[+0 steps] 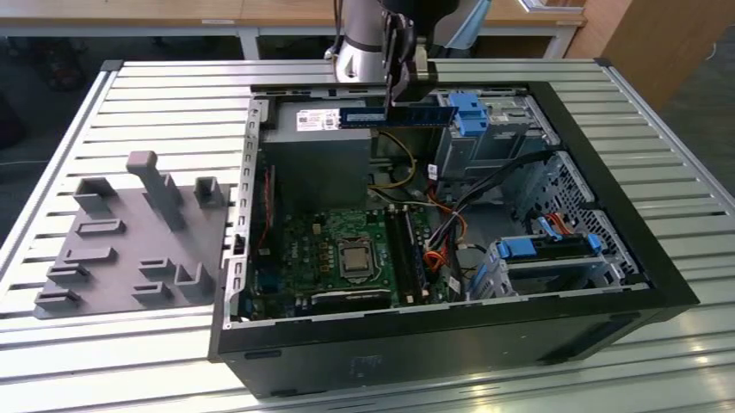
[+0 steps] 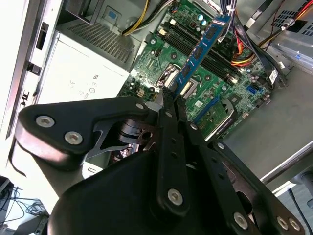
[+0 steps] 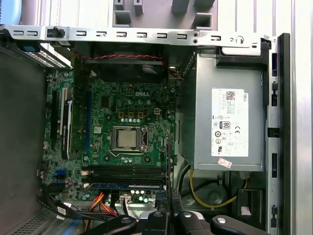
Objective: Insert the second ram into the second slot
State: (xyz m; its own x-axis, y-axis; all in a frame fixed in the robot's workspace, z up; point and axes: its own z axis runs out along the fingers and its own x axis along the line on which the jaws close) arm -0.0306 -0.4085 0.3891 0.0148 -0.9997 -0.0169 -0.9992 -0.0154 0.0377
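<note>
Jaws of the gripper pinch the second ram (held level) above the computer case.

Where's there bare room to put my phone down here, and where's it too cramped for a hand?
Free: table slats beyond the grey fixture plate, and those on the exterior view's right of the computer case. Crowded: the cables beside the motherboard, and under the ram held in the gripper.

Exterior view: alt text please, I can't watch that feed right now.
The gripper holds the second ram level in its jaws above the open computer case, near the power supply and clear of the motherboard. A grey fixture block sits on the slatted table at the exterior view's left.
</note>
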